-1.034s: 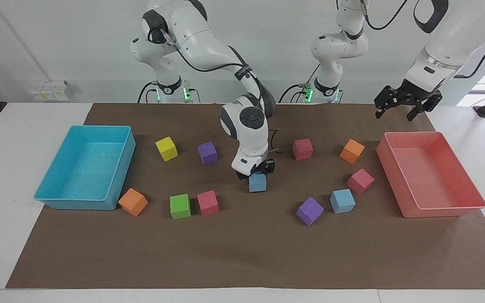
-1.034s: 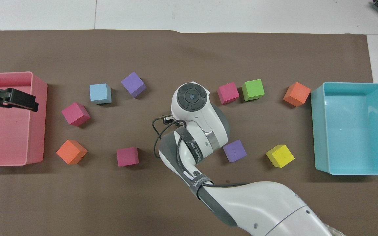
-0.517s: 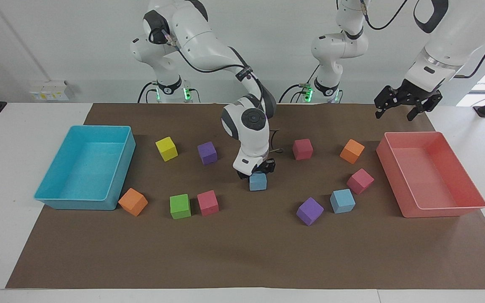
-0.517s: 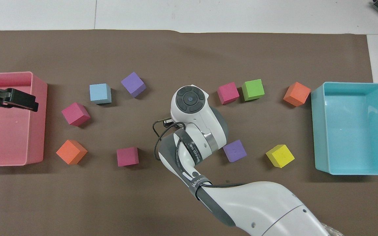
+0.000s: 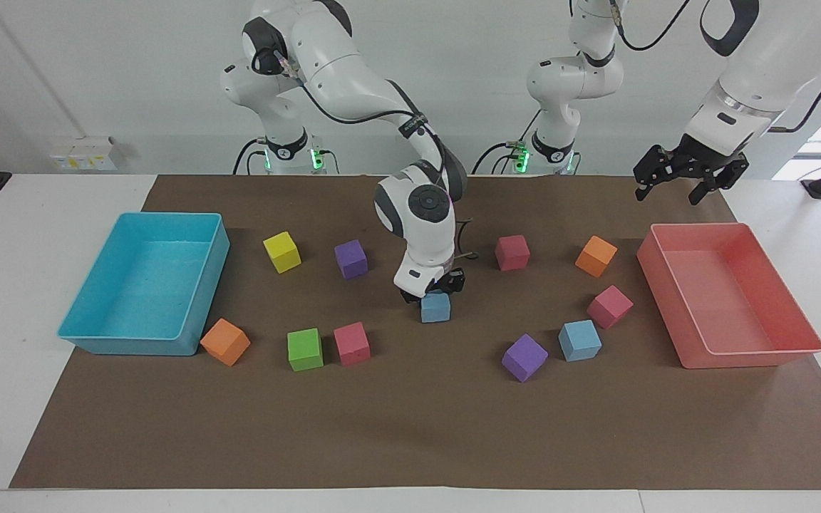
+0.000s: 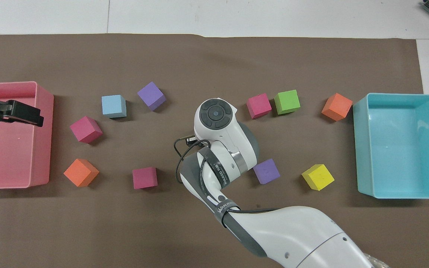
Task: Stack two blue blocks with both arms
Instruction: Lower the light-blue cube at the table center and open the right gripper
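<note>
**Setting down first blue block**

Motion over the last second is small. The right arm's wrist has barely moved, and the blue block [image 5: 436, 308] under it sits about where it did in the facing view. I read that as the end of the set-down, so the carry looks done and the release is next. The right pincer [image 5: 433, 291] is clenched on the top of this block, near the middle of the tabletop. I cannot tell whether the block is clear of the mat. From overhead the wrist hides it completely.

The held block is a light sky-blue cube with matte faces, sitting square and level in the grip.

The second blue block [image 5: 580, 340] rests untouched toward the left arm's end of the tabletop, between a purple cube [image 5: 524, 358] and a pink cube [image 5: 609, 306]. The middle of the tabletop is where I judge the stack must go.

The left pincer [image 5: 670, 189] has not moved. It waits with fingers spread, raised over the pink tray [image 5: 738, 353] near the corner at the left arm's end.
</note>
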